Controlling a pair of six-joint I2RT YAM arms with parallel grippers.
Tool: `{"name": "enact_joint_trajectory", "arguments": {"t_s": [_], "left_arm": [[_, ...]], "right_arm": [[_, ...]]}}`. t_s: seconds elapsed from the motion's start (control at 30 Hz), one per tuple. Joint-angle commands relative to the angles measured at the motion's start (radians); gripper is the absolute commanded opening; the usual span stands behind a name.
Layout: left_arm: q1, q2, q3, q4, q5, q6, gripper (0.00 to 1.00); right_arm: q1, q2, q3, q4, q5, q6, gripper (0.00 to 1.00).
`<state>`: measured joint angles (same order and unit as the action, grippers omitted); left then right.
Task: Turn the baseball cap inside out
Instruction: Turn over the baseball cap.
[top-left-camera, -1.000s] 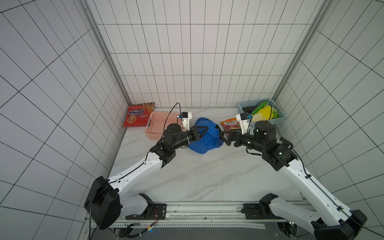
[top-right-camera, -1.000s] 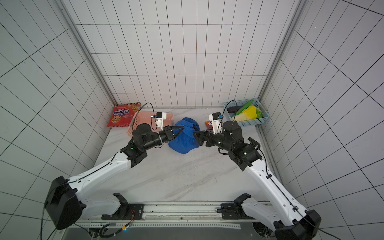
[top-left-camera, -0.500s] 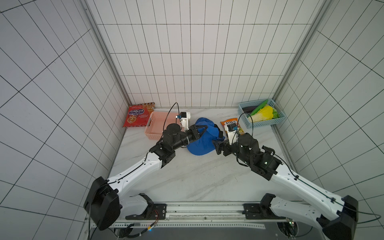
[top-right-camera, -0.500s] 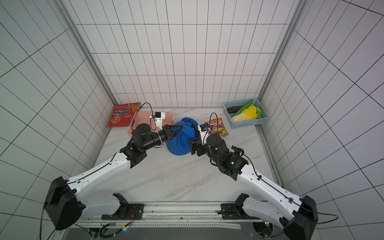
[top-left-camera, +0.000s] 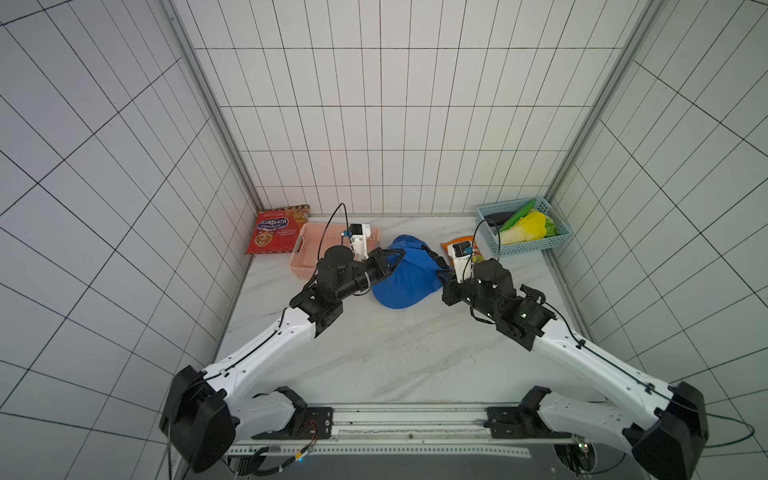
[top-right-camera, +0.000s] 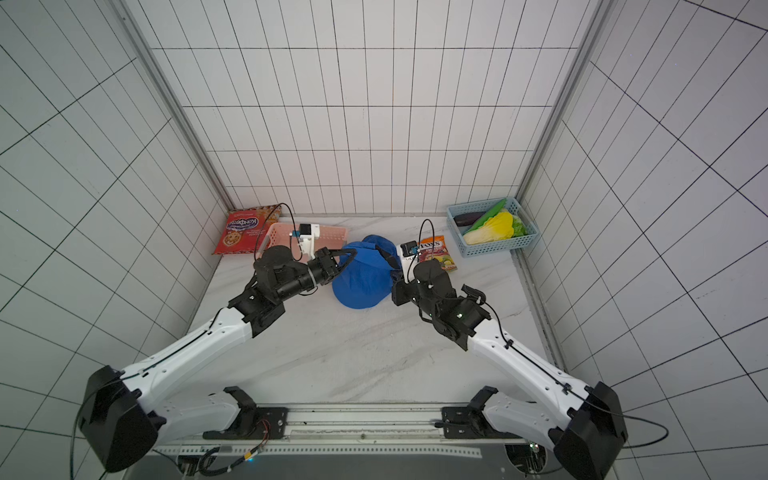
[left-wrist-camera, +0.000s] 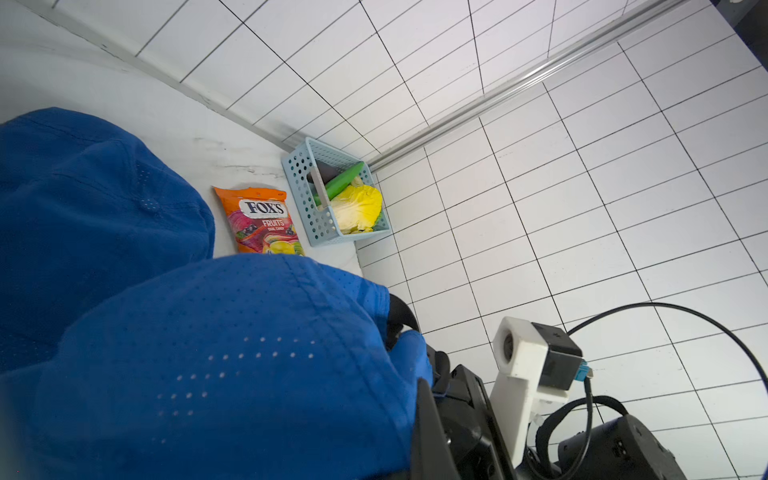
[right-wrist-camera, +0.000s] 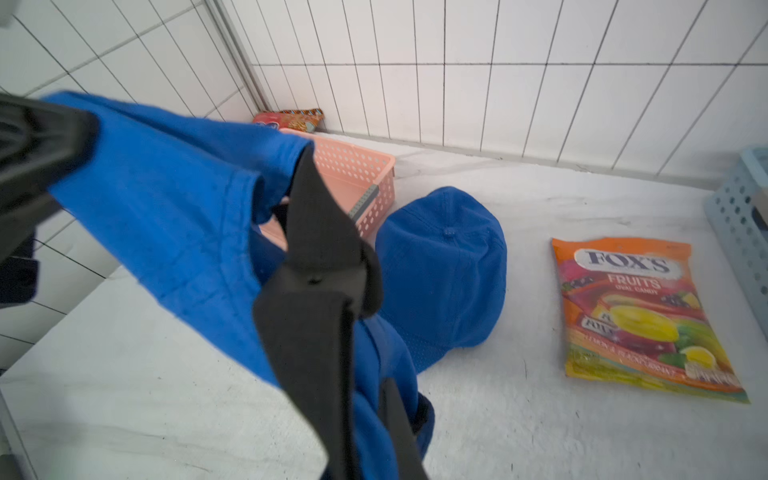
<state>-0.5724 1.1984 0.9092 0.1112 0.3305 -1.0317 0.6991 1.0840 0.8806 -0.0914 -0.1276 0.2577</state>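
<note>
The blue baseball cap (top-left-camera: 409, 276) (top-right-camera: 362, 279) is held up between my grippers above the marble table, its brim toward the front. My left gripper (top-left-camera: 395, 256) (top-right-camera: 350, 254) is shut on the cap's left edge. My right gripper (top-left-camera: 441, 275) (top-right-camera: 395, 277) is shut on its right edge. In the right wrist view blue fabric is bunched between my black fingers (right-wrist-camera: 316, 332), a fold stretches away to the left gripper (right-wrist-camera: 39, 141), and a second blue cap rests on the table. The cap (left-wrist-camera: 187, 353) fills the lower left of the left wrist view and hides those jaws.
A pink basket (top-left-camera: 328, 245) and a red cookie bag (top-left-camera: 276, 228) sit at the back left. An orange Fox's candy bag (top-left-camera: 462, 244) lies just right of the cap. A blue basket (top-left-camera: 528, 245) of vegetables stands in the back right corner. Tiled walls enclose three sides.
My right arm swung down and toward the front to the cap's right edge, and its open jaws closed on the fabric. My left gripper kept its hold and moved a little to the left.
</note>
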Motion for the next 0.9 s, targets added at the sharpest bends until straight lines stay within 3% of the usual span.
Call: {"name": "enact_joint_trajectory", "arguments": {"t_s": [0.0, 0.1, 0.27, 0.33, 0.37, 0.5, 0.63, 0.7, 0.87], "left_arm": [[0.083, -0.038, -0.018, -0.049, -0.018, 0.023, 0.0], [0.16, -0.031, -0.019, -0.088, 0.042, 0.045, 0.0], [0.265, 0.034, 0.0, -0.162, 0.155, 0.074, 0.0], [0.279, 0.074, 0.016, -0.179, 0.206, 0.081, 0.0], [0.281, 0.093, 0.025, -0.181, 0.225, 0.082, 0.06], [0.281, 0.118, 0.027, -0.147, 0.254, 0.066, 0.48], [0.281, 0.072, 0.01, -0.135, 0.241, 0.097, 0.74], [0.281, 0.032, -0.003, -0.123, 0.254, 0.145, 0.8], [0.275, -0.068, -0.051, -0.098, 0.349, 0.281, 0.8]], "right_arm": [[-0.157, -0.008, 0.053, -0.04, -0.463, 0.047, 0.0], [-0.231, 0.059, 0.138, -0.144, -0.795, 0.053, 0.02], [-0.222, 0.167, 0.261, -0.294, -1.059, 0.036, 0.02], [-0.206, 0.18, 0.288, -0.312, -1.089, 0.032, 0.03], [-0.2, 0.181, 0.295, -0.313, -1.096, 0.032, 0.03], [-0.197, 0.175, 0.303, -0.292, -1.068, 0.032, 0.03], [-0.199, 0.173, 0.291, -0.264, -1.048, 0.038, 0.03], [-0.199, 0.175, 0.292, -0.258, -1.053, 0.038, 0.03], [-0.204, 0.18, 0.306, -0.254, -1.063, 0.042, 0.03]]}}
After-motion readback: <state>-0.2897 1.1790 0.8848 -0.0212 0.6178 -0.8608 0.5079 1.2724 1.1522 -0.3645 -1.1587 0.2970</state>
